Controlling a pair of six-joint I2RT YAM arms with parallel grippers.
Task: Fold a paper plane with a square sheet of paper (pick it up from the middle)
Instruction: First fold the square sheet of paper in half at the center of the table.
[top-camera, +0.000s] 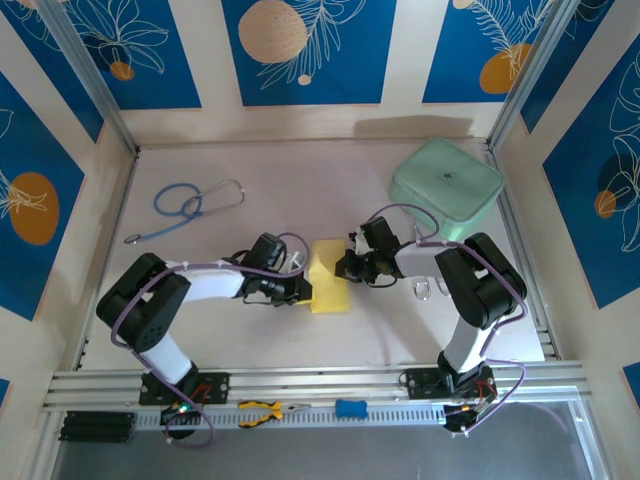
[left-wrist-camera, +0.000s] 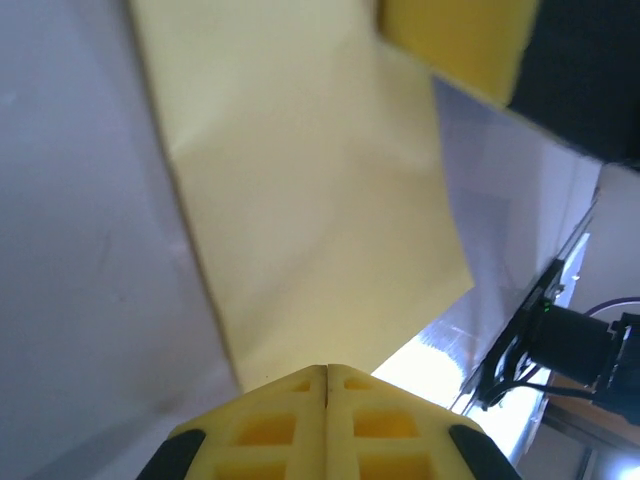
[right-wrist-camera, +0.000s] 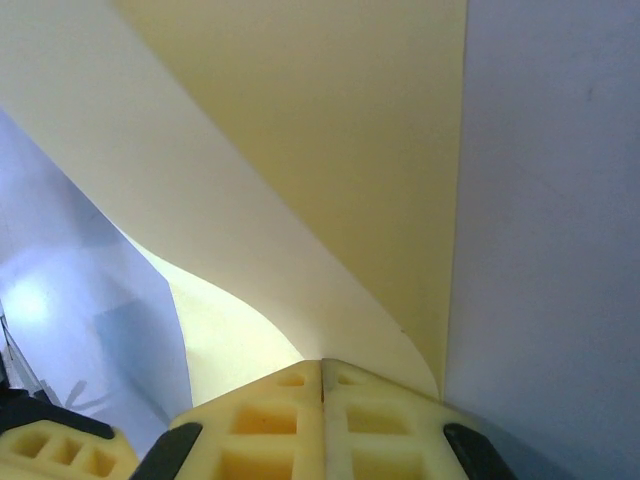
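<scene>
1. At the near edge of the bench (top-camera: 240, 340): a metal rail (top-camera: 320, 378) carrying yellow-handled pliers (top-camera: 262, 411) and, just to the right of them, a small blue block (top-camera: 351, 408). Both arm bases bolted there, one left, one right.
2. Mid-bench, between the two arms: the square sheet of paper (top-camera: 329, 275), pale yellow and partly doubled over, seen from above as a tall rectangle rather than a square.
3. At the sheet's near-left edge: the left gripper (top-camera: 303, 289), clenched on the paper. From its wrist view, yellow fingers (left-wrist-camera: 270, 430) pressed flush together, the sheet's edge meeting the seam at their tips, the rest of the sheet spreading away over the grey bench.
4. At the sheet's right edge, slightly farther than the left one: the right gripper (top-camera: 347, 268), likewise clenched on the paper. From its wrist view, fingers (right-wrist-camera: 380, 430) closed tight, one layer of the sheet curling up and over from their tips, a flatter layer beneath.
5. Far left: a blue stethoscope (top-camera: 190, 205) lying loose, well apart from the sheet.
6. Far right, near the corner: a mint-green rounded case (top-camera: 446, 185), apart from the sheet.
</scene>
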